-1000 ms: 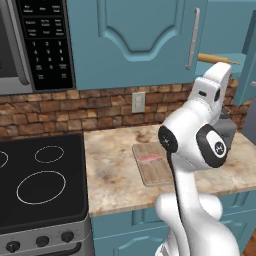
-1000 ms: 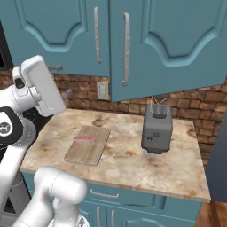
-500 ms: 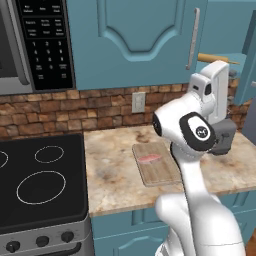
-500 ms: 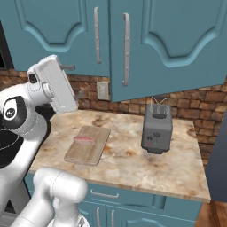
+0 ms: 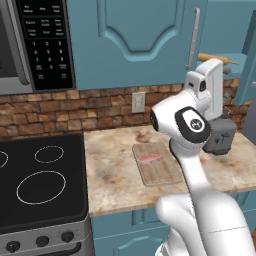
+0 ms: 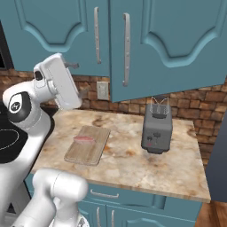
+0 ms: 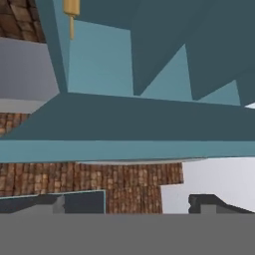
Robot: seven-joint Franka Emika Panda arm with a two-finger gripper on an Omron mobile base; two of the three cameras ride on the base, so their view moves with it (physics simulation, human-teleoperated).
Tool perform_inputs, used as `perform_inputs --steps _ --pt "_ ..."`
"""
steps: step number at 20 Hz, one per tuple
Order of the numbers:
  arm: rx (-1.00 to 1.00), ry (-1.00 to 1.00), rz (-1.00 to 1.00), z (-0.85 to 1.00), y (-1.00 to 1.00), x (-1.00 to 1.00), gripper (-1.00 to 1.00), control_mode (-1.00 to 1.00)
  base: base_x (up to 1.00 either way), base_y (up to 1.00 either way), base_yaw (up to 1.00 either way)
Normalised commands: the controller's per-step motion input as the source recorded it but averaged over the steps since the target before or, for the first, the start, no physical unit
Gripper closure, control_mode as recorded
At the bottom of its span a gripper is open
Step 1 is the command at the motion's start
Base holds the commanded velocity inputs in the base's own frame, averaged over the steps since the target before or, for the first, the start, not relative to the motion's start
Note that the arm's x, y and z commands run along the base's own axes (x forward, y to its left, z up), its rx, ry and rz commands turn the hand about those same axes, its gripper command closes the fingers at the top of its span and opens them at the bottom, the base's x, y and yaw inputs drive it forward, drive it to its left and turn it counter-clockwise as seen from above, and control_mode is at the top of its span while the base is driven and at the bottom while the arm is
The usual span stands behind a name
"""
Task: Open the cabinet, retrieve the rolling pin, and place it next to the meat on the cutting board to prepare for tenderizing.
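The cabinet [image 6: 133, 40] has its right door [image 6: 173, 44] swung open toward me; the left door [image 5: 130, 35] is shut. On the teal shelf [image 5: 235, 59] inside lies the rolling pin [image 5: 218, 59], which in the hand view is a tan stub [image 7: 71, 11] at the top left. My gripper [image 5: 225, 71] [image 6: 72, 65] is raised just below and left of the shelf, open, holding nothing. The cutting board [image 5: 157, 164] [image 6: 88, 144] lies on the counter with the meat [image 5: 149, 159] [image 6: 83, 138] on its far part.
A grey toaster [image 5: 220, 136] [image 6: 156, 127] stands on the counter right of the board. A black stovetop [image 5: 35, 180] and a microwave [image 5: 40, 40] are to the left. The open door's edge [image 5: 248, 55] hangs at the right. A wall outlet [image 6: 103, 90] sits on the brick backsplash.
The arm's elbow has turned and the hand has shifted a little toward the cabinet opening. The jaws stay open. Nothing on the counter has moved.
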Motion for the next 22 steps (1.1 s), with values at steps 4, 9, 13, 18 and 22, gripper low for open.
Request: perform_inputs --steps 4,9,13,18,22 --pt "0.0 0.03 0.0 0.0 -0.05 0.34 -1.0 -1.0 0.0 0.0 0.0" --pt "0.0 0.01 0.0 0.0 -0.09 0.28 -1.0 -1.0 0.0 0.0 0.0" --pt "0.02 0.0 0.0 0.0 -0.18 0.19 -1.0 -1.0 0.0 0.0 0.0" --pt "0.03 0.0 0.0 0.0 -0.27 0.07 -1.0 -1.0 0.0 0.0 0.0" --pt "0.04 0.0 0.0 0.0 -0.32 0.0 -1.0 -1.0 0.0 0.0 0.0"
